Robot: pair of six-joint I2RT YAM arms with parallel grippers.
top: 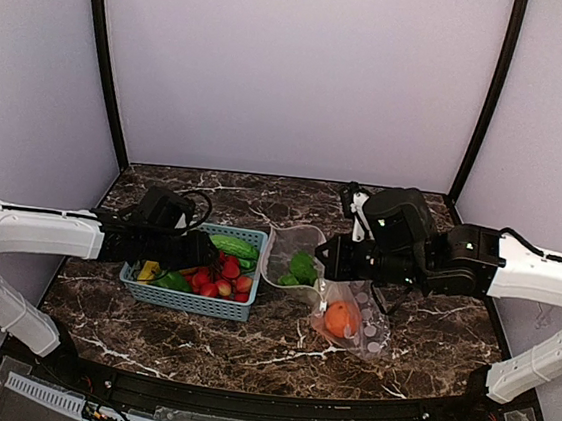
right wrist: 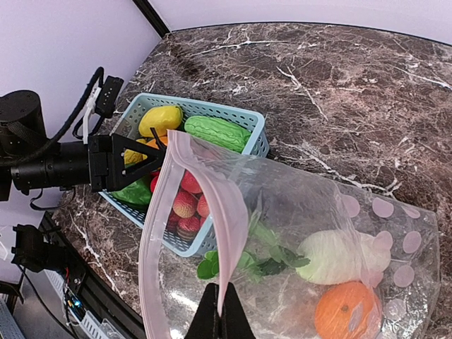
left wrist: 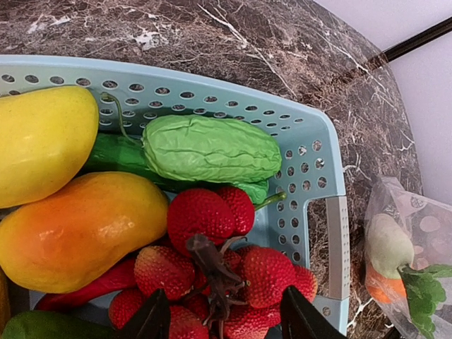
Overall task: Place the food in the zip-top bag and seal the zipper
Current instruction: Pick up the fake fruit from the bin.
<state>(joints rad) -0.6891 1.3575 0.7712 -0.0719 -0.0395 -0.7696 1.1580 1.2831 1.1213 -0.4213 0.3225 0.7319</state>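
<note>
The clear dotted zip-top bag (top: 355, 324) lies right of the light blue basket (top: 191, 303), its mouth held up and open toward it. My right gripper (right wrist: 221, 311) is shut on the pink-tinted zipper strip (right wrist: 227, 212) at the mouth edge. Inside the bag are an orange (right wrist: 346, 311), a white radish (right wrist: 339, 256) and leafy greens (right wrist: 263, 261). My left gripper (left wrist: 224, 304) is open just above the red strawberries (left wrist: 201, 212) in the basket, a finger on each side of the bunch. A green cucumber (left wrist: 212, 148), a yellow mango (left wrist: 42, 141) and an orange-yellow fruit (left wrist: 78, 229) lie beside them.
The basket's right rim (left wrist: 332, 183) is close to the bag's mouth (left wrist: 417, 233). Dark marble tabletop (top: 196, 347) surrounds both. Purple walls with black posts close in the back and sides.
</note>
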